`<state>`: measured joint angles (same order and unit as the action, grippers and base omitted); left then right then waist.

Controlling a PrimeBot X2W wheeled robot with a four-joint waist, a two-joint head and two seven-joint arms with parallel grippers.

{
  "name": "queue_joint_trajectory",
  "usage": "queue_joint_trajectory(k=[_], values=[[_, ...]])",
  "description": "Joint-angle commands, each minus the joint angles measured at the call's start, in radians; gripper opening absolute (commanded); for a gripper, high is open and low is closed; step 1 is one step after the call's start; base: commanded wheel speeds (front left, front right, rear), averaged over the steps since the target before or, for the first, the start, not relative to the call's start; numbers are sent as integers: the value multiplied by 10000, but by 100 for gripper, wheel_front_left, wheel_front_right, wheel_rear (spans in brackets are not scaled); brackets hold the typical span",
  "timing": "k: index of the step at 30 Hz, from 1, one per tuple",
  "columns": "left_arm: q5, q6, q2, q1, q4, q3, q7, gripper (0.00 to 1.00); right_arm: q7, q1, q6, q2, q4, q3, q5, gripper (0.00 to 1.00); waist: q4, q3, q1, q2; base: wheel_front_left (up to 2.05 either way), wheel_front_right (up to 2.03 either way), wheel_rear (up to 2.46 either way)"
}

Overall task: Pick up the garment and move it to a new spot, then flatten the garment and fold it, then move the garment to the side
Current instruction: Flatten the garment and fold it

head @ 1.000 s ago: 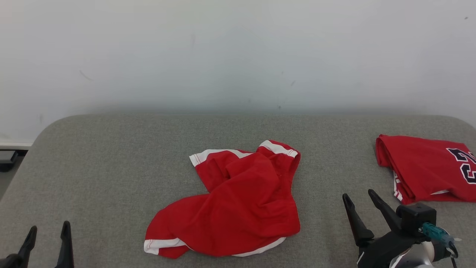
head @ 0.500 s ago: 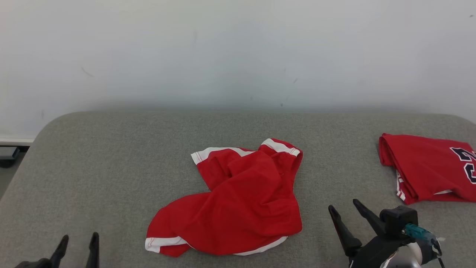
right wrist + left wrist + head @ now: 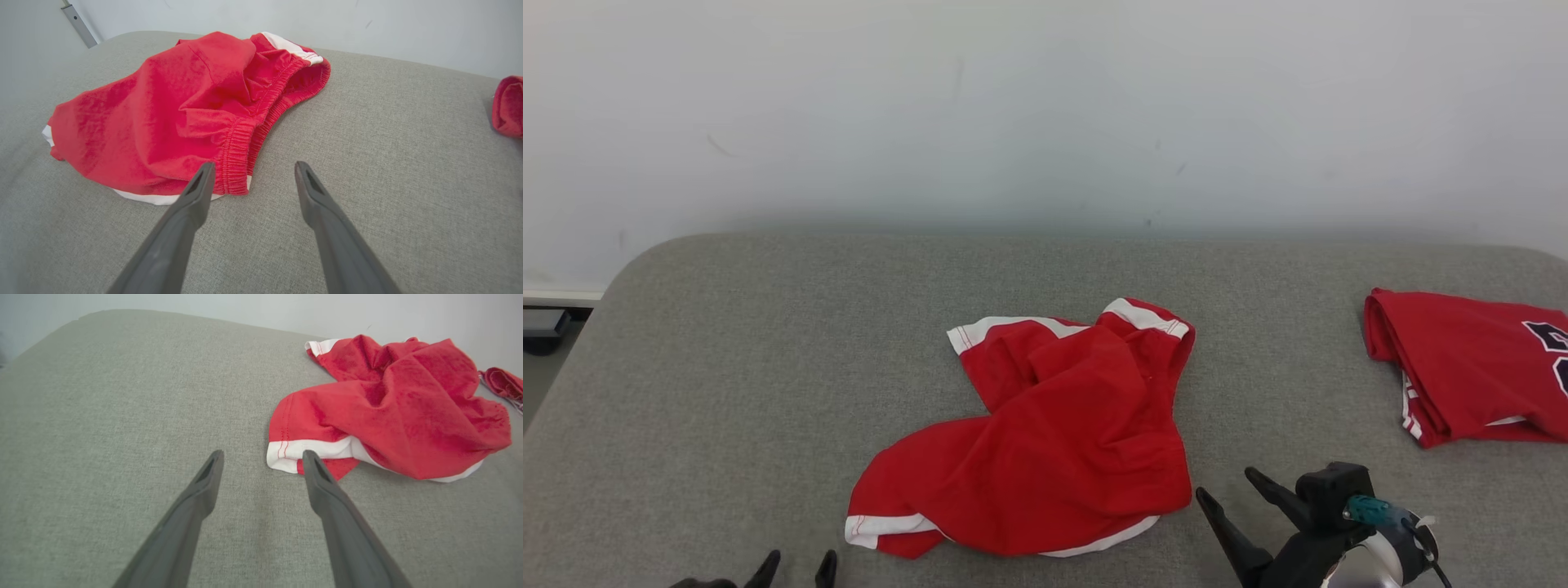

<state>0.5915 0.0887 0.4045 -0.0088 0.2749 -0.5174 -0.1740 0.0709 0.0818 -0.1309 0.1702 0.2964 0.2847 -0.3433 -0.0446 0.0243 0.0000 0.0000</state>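
The garment (image 3: 1054, 433) is a crumpled pair of red shorts with white trim, lying in the middle of the grey cushioned surface (image 3: 727, 367). My left gripper (image 3: 796, 565) stands open at the bottom edge, just short of the shorts' near left corner. In the left wrist view that white-hemmed corner of the garment (image 3: 388, 404) lies right by my left gripper (image 3: 263, 457), behind one fingertip. My right gripper (image 3: 1227, 487) is open near the shorts' lower right edge. The right wrist view has the garment (image 3: 175, 114) with its elastic waistband just ahead of my right gripper (image 3: 253, 167). Nothing is held.
A second red garment (image 3: 1470, 367), folded and with dark lettering, lies at the surface's far right; the edge of this red garment (image 3: 508, 106) shows in the right wrist view. A pale wall (image 3: 1045, 114) rises behind. The surface's rounded left edge drops to the floor (image 3: 539, 384).
Both grippers have moved inward toward the shorts, the left one rightward and the right one leftward. The camera has shifted slightly. The shorts lie as before.
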Motion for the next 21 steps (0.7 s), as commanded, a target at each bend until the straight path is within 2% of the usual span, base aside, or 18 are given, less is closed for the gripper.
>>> queue_joint_trajectory(k=[1, 13, 14, 21], values=[[52, -100, -35, -166, 150, -55, -10, 100, -7, 143, 7, 97, 86, 87, -111, 100, 6, -9, 0, 0, 0, 0, 0], [294, -1345, -726, -1252, 2594, -501, -339, 100, -201, 987, 7, 281, 1247, 1372, -495, 100, 39, -182, 0, 0, 0, 0, 0], [378, -1584, -870, -1487, 3042, -529, -364, 100, -258, 1165, 7, 267, 1447, 1579, -572, 100, 61, -219, 0, 0, 0, 0, 0], [671, -2040, -1315, -2320, 4428, -762, -492, 100, -518, 1740, 7, 286, 2176, 2201, -732, 100, 132, -380, 0, 0, 0, 0, 0]])
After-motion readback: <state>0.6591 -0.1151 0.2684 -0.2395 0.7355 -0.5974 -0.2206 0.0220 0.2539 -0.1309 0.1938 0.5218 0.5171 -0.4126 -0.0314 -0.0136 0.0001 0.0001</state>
